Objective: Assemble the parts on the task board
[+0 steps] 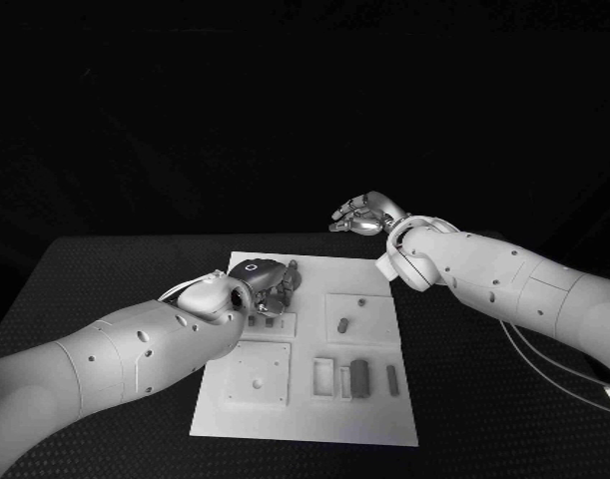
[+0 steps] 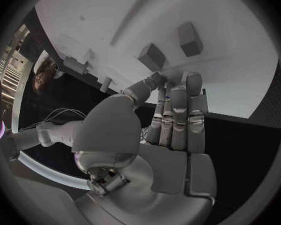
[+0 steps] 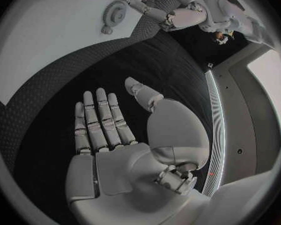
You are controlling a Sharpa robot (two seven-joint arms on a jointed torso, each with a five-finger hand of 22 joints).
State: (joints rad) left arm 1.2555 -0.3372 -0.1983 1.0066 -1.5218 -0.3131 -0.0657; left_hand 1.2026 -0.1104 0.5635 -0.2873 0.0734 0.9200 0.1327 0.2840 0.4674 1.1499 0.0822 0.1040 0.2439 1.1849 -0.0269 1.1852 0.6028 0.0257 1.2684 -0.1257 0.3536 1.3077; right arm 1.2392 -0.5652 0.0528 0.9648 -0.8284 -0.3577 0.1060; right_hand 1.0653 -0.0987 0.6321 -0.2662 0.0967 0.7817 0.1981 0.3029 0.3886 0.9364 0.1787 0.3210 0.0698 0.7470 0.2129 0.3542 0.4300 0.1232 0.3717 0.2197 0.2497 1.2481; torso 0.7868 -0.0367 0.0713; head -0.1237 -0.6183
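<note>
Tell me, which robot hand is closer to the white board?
Left. The left robot hand hovers over the task board; the right robot hand is raised beyond its far edge.

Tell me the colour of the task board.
White. The task board shows best in the head view, against the black table.

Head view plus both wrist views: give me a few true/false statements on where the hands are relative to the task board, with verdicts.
1. The left hand is over the task board. True.
2. The right hand holds a part. False: its fingers are spread flat and it holds nothing, as the right wrist view shows.
3. The right hand is beyond the board's far edge, above the black table. True.
4. The left hand is lifting the board off the table. False: the board lies flat; the left hand's fingertips are at the board's surface, near two upright parts.
</note>
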